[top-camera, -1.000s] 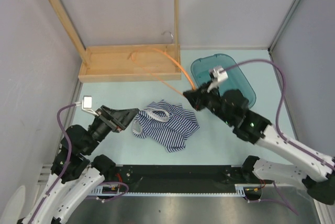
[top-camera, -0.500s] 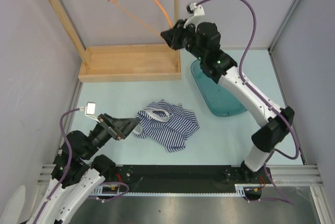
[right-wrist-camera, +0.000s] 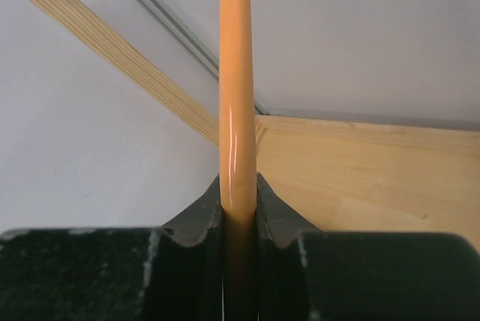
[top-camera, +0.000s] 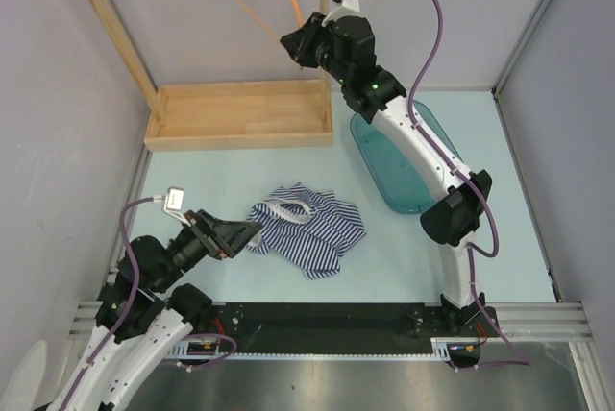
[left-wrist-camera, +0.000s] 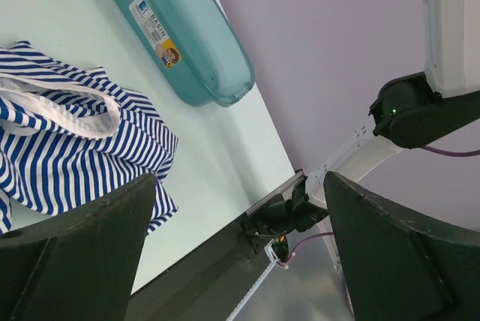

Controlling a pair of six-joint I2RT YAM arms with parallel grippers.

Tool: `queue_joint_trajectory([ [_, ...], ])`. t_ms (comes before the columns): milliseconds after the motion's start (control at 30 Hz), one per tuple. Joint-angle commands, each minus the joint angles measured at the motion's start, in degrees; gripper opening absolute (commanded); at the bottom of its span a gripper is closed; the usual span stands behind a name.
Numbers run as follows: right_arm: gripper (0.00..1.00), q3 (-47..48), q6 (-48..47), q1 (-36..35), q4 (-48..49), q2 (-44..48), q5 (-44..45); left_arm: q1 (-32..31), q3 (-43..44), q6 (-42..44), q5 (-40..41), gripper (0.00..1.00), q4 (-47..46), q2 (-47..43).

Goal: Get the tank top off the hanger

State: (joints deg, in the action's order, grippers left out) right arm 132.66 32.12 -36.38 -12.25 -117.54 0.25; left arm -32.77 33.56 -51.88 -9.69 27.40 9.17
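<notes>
Now hanger (right-wrist-camera: 236,73) further up/back in R hand (top-camera: 296,46); tank top (top-camera: 307,229) unmoved

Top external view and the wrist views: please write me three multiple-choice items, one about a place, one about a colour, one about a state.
1. Where is the tank top?
A. lying on the table
B. hanging in the air
C. inside a drawer

2. What colour is the hanger?
A. green
B. orange
C. black

3. The right gripper is:
A. open and empty
B. shut on the tank top
C. shut on the hanger

Answers: 1 A, the striped cloth lies crumpled on the tabletop; 2 B, its rod shows orange in both views; 3 C, the right wrist view shows it clamped on the orange rod.
</notes>
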Motion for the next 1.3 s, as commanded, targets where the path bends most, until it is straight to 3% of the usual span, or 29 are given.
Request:
queue_joint_trajectory([
  [0,0.0,1.3,3.9,-1.4,-1.8,2.0,4.6,0.0,3.0,2.7,-0.2,0.98,1.3,-0.3],
  [133,0.01,-2.1,1.6,-2.9,-2.1,3.5,6.3,0.1,4.1,3.1,0.0,0.98,2.2,-0.6],
  [167,0.11,-1.9,0.8,-3.2,-3.4,3.6,6.3,0.1,4.4,3.2,-0.2,0.98,2.3,-0.6],
  [200,0.37,-1.4,-1.1,-3.8,-4.6,3.4,6.5,0.1,4.8,3.5,-0.2,0.99,2.6,-0.5],
  [267,0.62,-0.2,-3.2,-4.3,-8.6,3.5,7.3,0.1,5.9,3.9,-0.2,0.99,3.2,-0.6],
  [300,0.79,-0.8,-5.1,-4.7,-9.5,3.8,7.8,0.0,6.2,4.3,-0.1,0.99,4.0,-0.6],
  [400,1.0,-9.3,-8.6,-6.1,-9.1,8.9,9.9,0.0,7.3,4.9,0.5,0.99,5.4,-1.3],
  [600,0.99,-38.3,-10.4,-7.7,-0.2,27.3,10.6,0.1,8.7,5.5,1.6,0.99,7.7,-2.7],
  [767,1.0,-60.9,-5.1,-7.8,6.8,43.9,8.9,0.0,8.1,4.9,2.3,0.99,8.7,-4.2],
  [867,1.0,-72.5,-1.3,-9.1,8.6,49.0,6.2,0.0,7.8,4.9,1.9,0.99,8.9,-4.2],
  [1033,0.99,-86.9,3.5,-16.9,10.0,52.9,9.5,0.1,7.8,4.6,0.9,0.99,8.9,-3.4],
  [1167,1.0,-94.2,5.3,-26.5,11.1,52.2,17.6,0.1,6.7,4.1,1.2,0.98,8.8,-4.1],
  [1267,1.0,-96.9,2.6,-30.0,11.0,49.7,24.9,0.1,5.6,3.5,1.3,0.98,8.7,-4.5],
])
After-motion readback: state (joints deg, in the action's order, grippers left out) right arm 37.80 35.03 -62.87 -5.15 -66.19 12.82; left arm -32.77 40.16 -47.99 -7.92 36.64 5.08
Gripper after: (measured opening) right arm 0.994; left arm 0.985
